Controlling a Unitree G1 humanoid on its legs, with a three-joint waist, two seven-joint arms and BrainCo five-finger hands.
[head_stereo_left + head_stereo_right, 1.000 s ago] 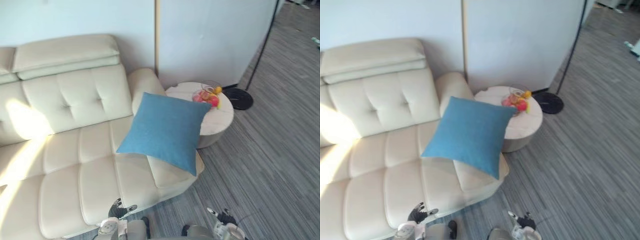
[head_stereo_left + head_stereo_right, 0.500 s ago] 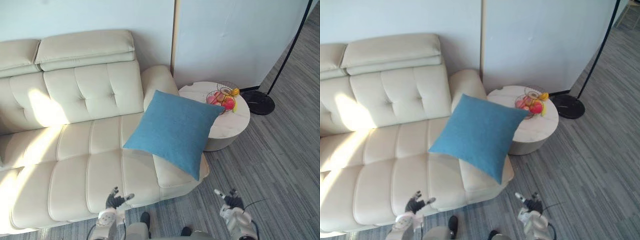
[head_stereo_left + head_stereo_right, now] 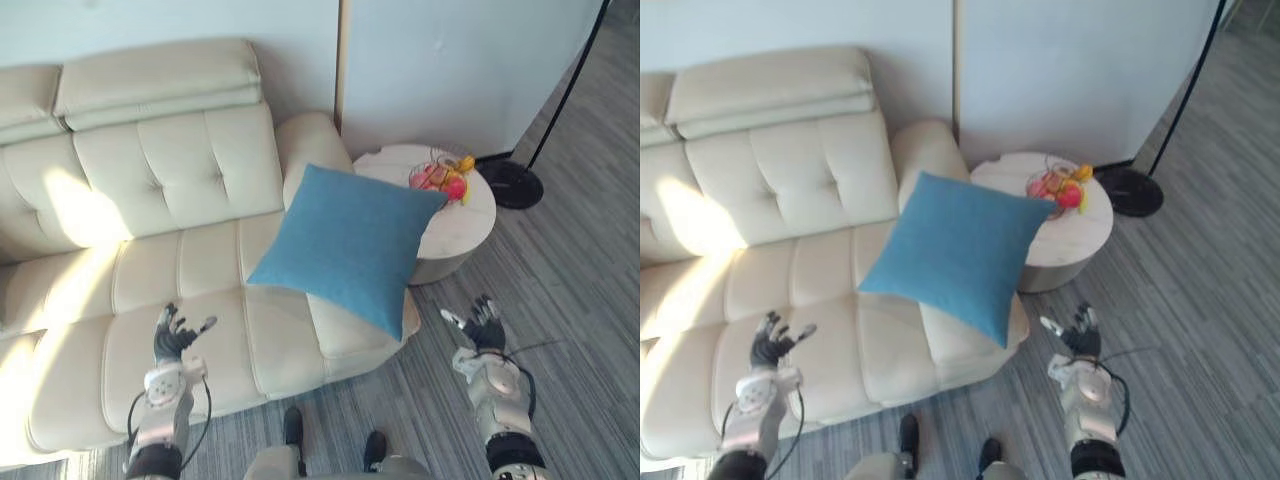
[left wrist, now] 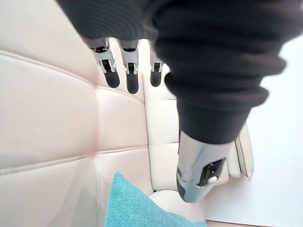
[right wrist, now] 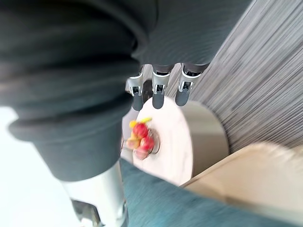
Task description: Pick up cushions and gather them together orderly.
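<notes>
The left robot hand (image 3: 172, 338) and right robot hand (image 3: 480, 322) hover spread and empty; the blue cushion (image 3: 350, 245) looks soft, light, best gripped by opposite edges.

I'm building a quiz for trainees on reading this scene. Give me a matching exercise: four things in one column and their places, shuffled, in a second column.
Column one:
1. blue cushion
2. fruit bowl
3. left robot hand
4. right robot hand

Column two:
A. above the grey floor
B. propped at the end of the sofa, by the armrest
C. above the sofa seat
D. on the round side table

Pairs: 1-B, 2-D, 3-C, 4-A.
</notes>
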